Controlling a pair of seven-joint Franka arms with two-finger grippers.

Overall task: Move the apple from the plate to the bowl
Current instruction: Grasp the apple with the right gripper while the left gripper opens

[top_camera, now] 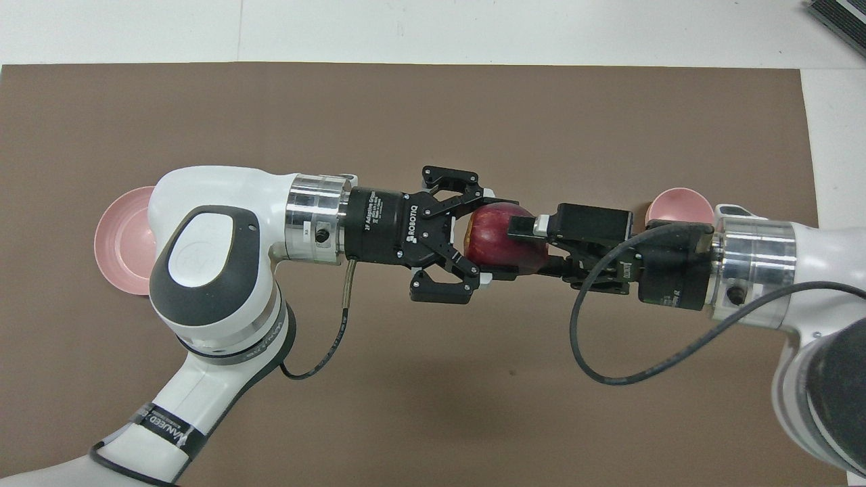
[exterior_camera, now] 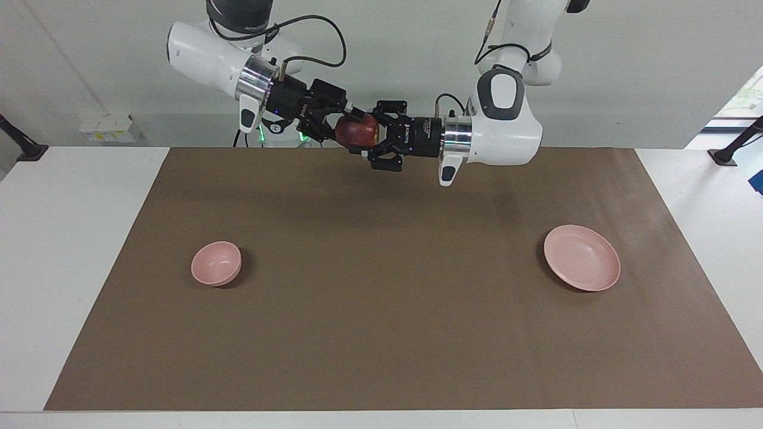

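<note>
Brown mat (exterior_camera: 381, 333): covers the table's middle.
Bowl (exterior_camera: 216, 263): on the mat toward the right arm's end, empty.
Plate (exterior_camera: 582, 257): toward the left arm's end, empty.
Apple (exterior_camera: 356, 131): aloft over the mat's middle, between both grippers.
Right gripper (exterior_camera: 349, 128): open around the apple.
Left gripper (exterior_camera: 372, 143): fingers closed on the apple.

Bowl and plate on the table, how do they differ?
The bowl is smaller and deeper; the plate is wider and shallow. The bowl sits toward the right arm's end, the plate toward the left arm's. Both are pale pink, round and empty; the apple is up between the left gripper and right gripper.
</note>
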